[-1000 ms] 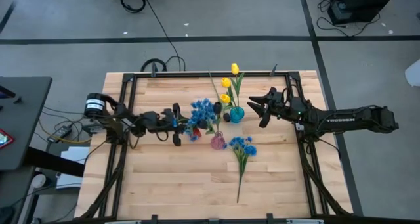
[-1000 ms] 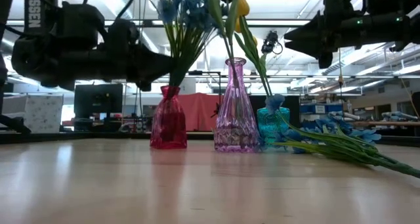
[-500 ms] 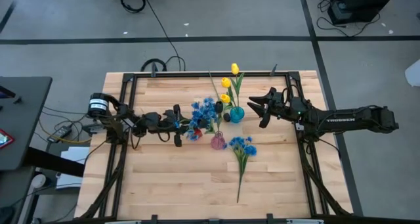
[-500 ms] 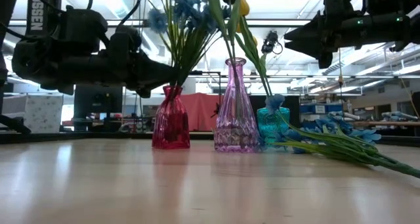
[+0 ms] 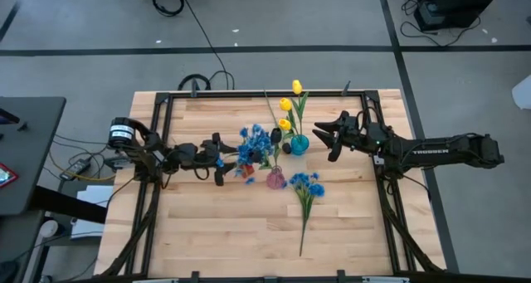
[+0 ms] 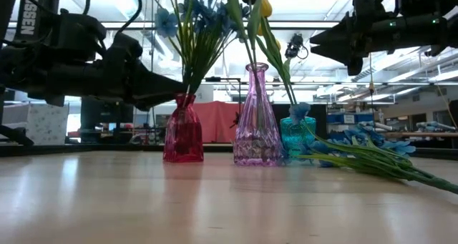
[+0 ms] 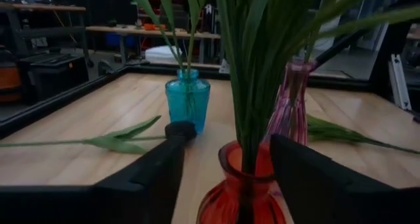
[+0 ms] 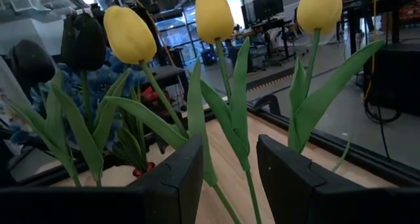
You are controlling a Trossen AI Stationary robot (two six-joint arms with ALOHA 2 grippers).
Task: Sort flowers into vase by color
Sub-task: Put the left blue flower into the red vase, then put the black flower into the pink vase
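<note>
A bunch of blue flowers stands with its stems in the red vase. My left gripper is open and level, one finger on each side of the vase's neck, and the stems rise free between them. Yellow tulips stand in the teal vase. Dark tulips stand in the pink vase. Another blue bunch lies flat on the table. My right gripper hovers open above the table, just right of the yellow tulips, level with their buds.
The three vases stand close together at the table's middle. Leaves and stems from the teal vase lean out over the table's far part. The lying bunch's stem points toward the near edge. A black frame borders the wooden table.
My left gripper has opened and let go of the blue flowers' stems, then sunk and drawn back a little toward the table's left edge, so its fingers now flank the red vase's neck. The bunch stays standing in the red vase.
</note>
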